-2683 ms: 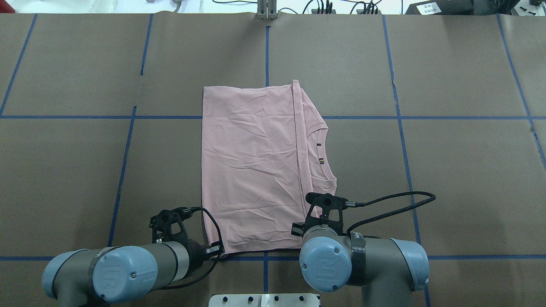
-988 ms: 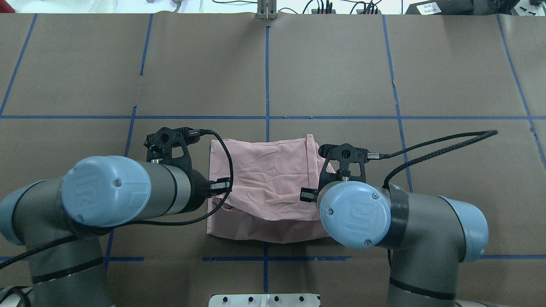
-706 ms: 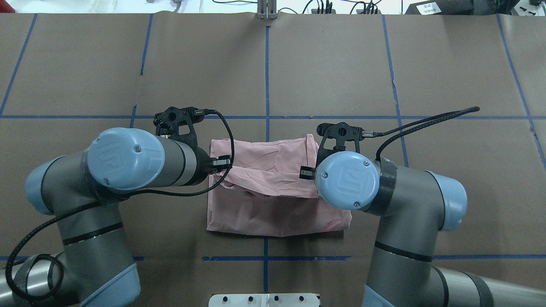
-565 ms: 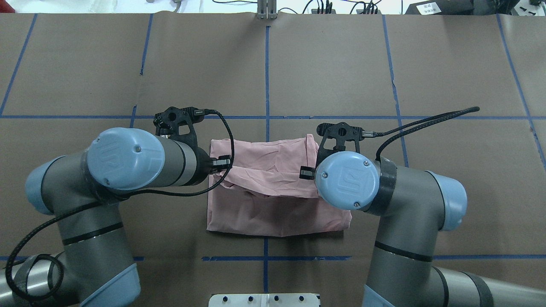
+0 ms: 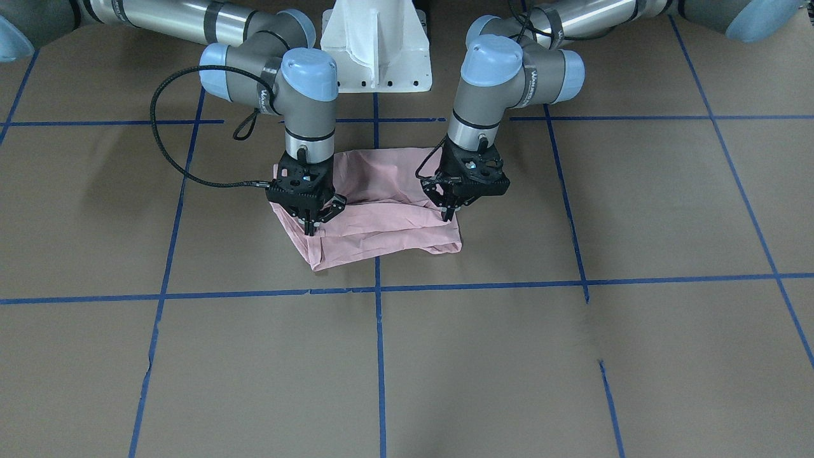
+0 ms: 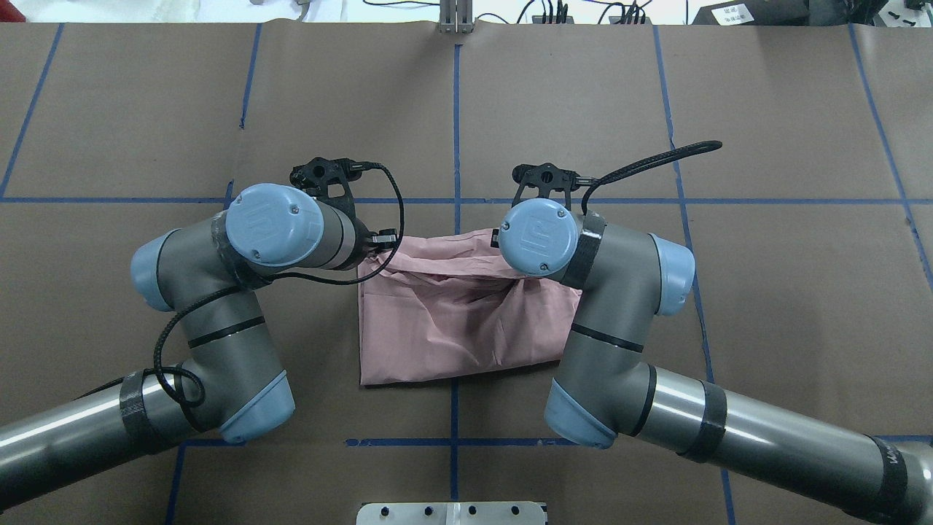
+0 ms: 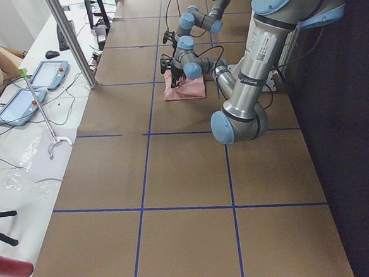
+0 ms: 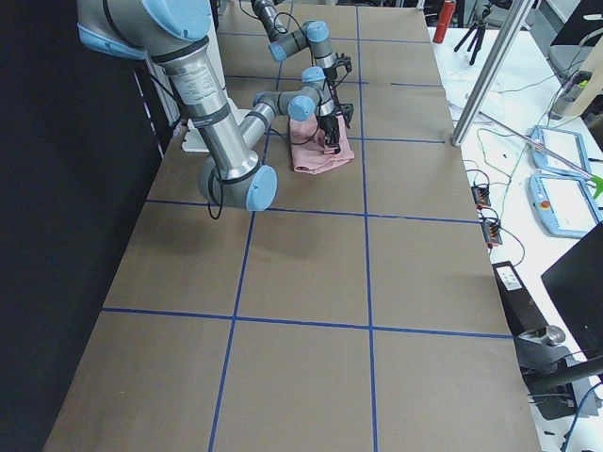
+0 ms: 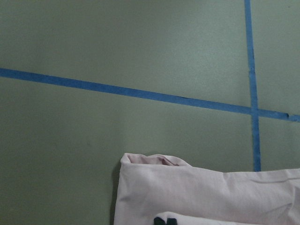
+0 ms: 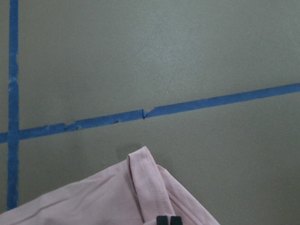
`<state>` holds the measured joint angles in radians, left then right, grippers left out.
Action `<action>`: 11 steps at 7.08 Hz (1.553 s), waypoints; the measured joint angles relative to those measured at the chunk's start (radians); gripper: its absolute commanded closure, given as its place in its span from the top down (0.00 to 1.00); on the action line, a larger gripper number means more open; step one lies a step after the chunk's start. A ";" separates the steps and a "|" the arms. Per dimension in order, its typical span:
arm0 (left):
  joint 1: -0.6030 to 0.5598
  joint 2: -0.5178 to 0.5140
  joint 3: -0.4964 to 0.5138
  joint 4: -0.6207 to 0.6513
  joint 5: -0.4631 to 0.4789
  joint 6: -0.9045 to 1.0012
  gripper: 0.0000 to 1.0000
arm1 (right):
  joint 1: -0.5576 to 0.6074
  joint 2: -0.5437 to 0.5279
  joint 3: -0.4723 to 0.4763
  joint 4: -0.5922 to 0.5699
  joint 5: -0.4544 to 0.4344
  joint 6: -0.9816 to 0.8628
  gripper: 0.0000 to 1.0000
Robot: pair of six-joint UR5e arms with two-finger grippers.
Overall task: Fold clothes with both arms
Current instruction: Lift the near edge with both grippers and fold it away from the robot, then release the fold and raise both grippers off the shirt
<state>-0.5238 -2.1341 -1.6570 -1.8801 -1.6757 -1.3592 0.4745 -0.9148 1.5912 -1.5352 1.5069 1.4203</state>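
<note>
– Pink t-shirt (image 6: 452,335): what does it lie on?

– On the surface (image 6: 765,306), brown paper ruled into big squares by blue tape (image 6: 455,109). It shows in every exterior view.

– And the arms?

– The left arm (image 6: 211,328) comes in from the overhead view's lower left and the right arm (image 6: 619,313) from its lower right. Both elbows bend outward. Both wrists point down at a slant over the shirt's far edge, one at each end of it.

– Now the shirt itself.

– It sits mid-surface, straddling the central tape line, and it is doubled over. The lower layer lies flat. The upper layer is raised along the side away from the robot and sags in creases between the two wrists.

– The end effectors?

– The left end effector (image 5: 448,213) is clamped on the upper layer's corner on its own side. The right end effector (image 5: 311,228) is clamped on the opposite corner. In the right wrist view the dark fingertips (image 10: 162,220) sit pressed together on a stitched pink hem at the bottom edge. The left wrist view also shows dark tips in the cloth at its bottom edge.

– Anything smaller?

– A black cable (image 6: 656,155) arcs off the right wrist, out over bare paper. A second cable (image 6: 397,219) loops from the left wrist past the shirt's corner.
</note>
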 measured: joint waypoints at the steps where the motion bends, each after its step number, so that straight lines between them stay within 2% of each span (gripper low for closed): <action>1: 0.000 0.000 0.009 -0.008 -0.001 0.011 1.00 | 0.003 0.005 -0.016 0.016 0.001 -0.002 1.00; 3: -0.006 0.007 -0.015 -0.008 -0.006 0.079 1.00 | 0.011 0.014 -0.019 0.026 0.019 -0.051 1.00; 4: -0.022 0.020 -0.052 -0.007 -0.028 0.135 1.00 | 0.021 0.019 -0.005 0.024 0.058 -0.077 1.00; 6: -0.068 0.060 -0.108 -0.009 -0.116 0.221 1.00 | 0.017 0.023 0.061 -0.010 0.103 -0.099 1.00; 8: -0.081 0.071 -0.123 -0.008 -0.139 0.242 1.00 | -0.074 0.018 0.094 -0.037 0.039 -0.136 1.00; 11: -0.081 0.071 -0.126 -0.008 -0.142 0.237 1.00 | -0.134 0.021 0.032 -0.044 -0.067 -0.202 1.00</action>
<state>-0.6051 -2.0627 -1.7833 -1.8883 -1.8176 -1.1224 0.3404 -0.8936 1.6229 -1.5795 1.4401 1.2188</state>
